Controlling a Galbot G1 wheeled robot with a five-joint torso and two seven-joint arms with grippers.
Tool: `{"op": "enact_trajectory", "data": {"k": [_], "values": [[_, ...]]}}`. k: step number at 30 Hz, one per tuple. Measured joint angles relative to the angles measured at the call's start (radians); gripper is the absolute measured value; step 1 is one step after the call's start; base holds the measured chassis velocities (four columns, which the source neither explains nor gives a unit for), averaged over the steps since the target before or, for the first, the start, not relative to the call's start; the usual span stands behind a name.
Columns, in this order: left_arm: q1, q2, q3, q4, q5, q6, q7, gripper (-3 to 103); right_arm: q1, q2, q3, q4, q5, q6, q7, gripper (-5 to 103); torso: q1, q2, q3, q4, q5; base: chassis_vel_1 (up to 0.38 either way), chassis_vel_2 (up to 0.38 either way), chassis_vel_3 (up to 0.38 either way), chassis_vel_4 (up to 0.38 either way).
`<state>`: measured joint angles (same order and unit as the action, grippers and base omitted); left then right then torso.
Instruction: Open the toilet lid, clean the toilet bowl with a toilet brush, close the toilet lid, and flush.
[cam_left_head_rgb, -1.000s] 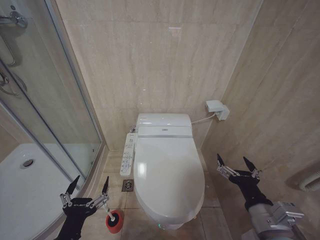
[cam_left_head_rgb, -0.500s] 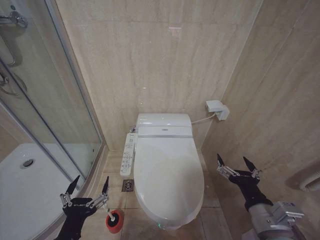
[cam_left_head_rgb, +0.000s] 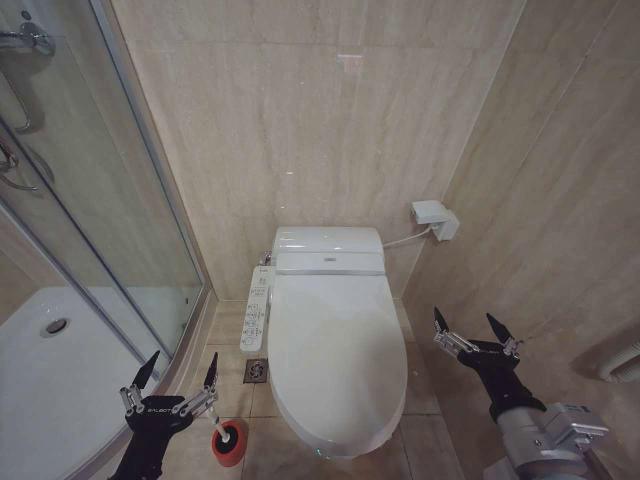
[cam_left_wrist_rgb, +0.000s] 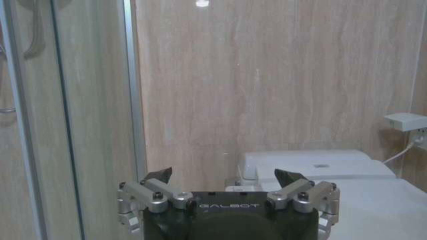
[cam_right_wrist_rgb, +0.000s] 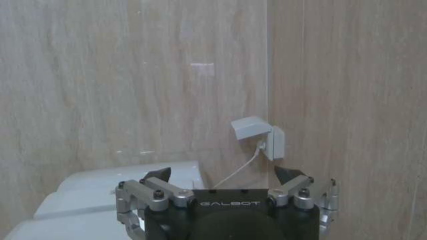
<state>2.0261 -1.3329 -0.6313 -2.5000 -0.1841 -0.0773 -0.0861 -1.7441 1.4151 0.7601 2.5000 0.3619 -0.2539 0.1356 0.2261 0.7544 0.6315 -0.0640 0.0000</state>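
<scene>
Nothing moved; toilet lid (cam_left_head_rgb: 335, 355) (closed) between grippers.

The toilet lid (cam_left_head_rgb: 335, 355) was shiny, smooth white plastic. The walls (cam_left_head_rgb: 330, 130) were smooth tan stone tiles. The shower door (cam_left_head_rgb: 90, 190) was clear glass. The left gripper (cam_left_head_rgb: 178, 372) had black fingers (cam_left_head_rgb: 145, 370).
</scene>
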Motion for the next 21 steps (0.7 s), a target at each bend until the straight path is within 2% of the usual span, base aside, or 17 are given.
{"op": "enact_trajectory", "data": {"k": [21], "values": [[0.0, 0.0, 0.0, 0.0, 0.0, 0.0, 0.0, 100, 0.0, 0.0, 0.0, 0.0, 0.0, 0.0, 0.0, 100, 0.0, 0.0, 0.0, 0.0, 0.0, 0.0, 0.0, 0.0, 0.0]]}}
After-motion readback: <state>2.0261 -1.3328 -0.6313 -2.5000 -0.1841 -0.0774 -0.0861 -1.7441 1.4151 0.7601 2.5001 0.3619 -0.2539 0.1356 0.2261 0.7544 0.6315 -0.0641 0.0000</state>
